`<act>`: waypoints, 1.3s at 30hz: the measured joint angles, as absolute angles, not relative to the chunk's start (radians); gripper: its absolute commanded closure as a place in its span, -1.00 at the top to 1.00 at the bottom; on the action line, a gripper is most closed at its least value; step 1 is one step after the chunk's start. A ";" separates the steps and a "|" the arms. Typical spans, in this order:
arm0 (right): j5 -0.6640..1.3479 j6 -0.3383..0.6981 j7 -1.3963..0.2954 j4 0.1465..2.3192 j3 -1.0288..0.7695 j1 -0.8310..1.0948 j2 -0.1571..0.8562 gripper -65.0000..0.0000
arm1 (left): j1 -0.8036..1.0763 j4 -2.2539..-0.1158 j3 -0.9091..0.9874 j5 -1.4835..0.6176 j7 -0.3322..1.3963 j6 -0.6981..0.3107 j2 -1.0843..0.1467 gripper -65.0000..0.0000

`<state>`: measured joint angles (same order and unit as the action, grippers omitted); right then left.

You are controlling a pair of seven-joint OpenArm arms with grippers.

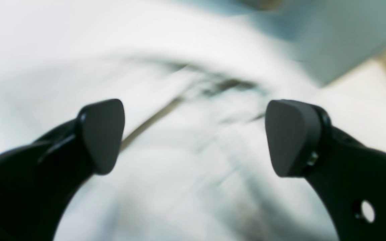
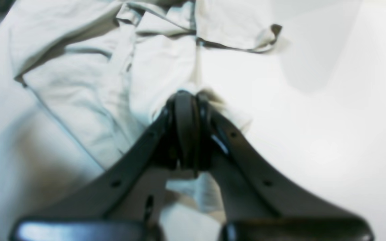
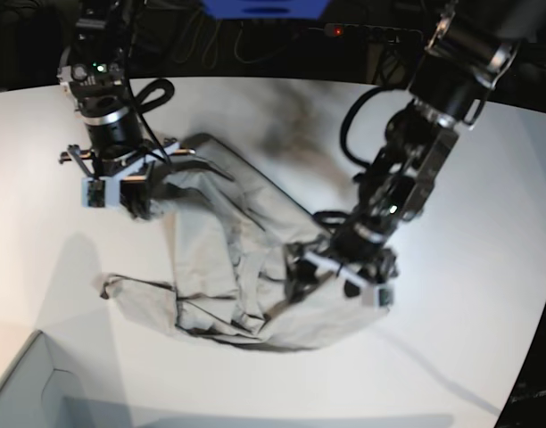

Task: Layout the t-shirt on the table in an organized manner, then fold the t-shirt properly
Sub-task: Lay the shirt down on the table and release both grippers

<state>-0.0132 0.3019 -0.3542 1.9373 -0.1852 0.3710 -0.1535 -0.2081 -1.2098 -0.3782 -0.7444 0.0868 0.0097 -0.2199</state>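
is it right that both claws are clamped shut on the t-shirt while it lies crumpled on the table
Not quite. Only the right claw is shut on the t-shirt. The left wrist view shows the left claw with its jaws wide apart, holding nothing. The shirt does lie crumpled on the table.

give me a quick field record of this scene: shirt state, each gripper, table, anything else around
t-shirt: crumpled and bunched on the table, not laid flat, not folded
right gripper: shut on an edge of the t-shirt
left gripper: open, pads wide apart, nothing between them, above the t-shirt
table: white, the t-shirt lies near its middle
box: pale corner at the near edge of the base view, apart from the t-shirt
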 measured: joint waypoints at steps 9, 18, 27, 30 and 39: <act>-0.012 0.302 -0.355 1.939 -0.181 0.369 -0.130 -1.00 | -0.002 -1.235 -0.200 -0.746 0.087 0.007 -0.192 1.00; -0.012 0.303 -0.357 1.939 -0.179 0.389 -0.131 -1.00 | -0.123 -0.982 -0.198 -0.746 0.067 -0.004 -0.107 0.36; -0.011 0.303 -0.354 1.933 -0.185 0.395 -0.097 -1.00 | -0.197 -0.871 -0.198 -0.748 0.093 -0.002 -0.083 -0.98; -0.012 0.303 -0.352 1.932 -0.183 0.406 -0.089 -1.00 | -0.197 -0.878 -0.134 -0.749 0.109 -0.005 -0.093 -1.00; -0.007 0.303 -0.352 1.967 -0.150 0.427 -0.094 -1.00 | -0.145 -1.253 0.123 -0.749 0.174 -0.008 -0.222 -1.00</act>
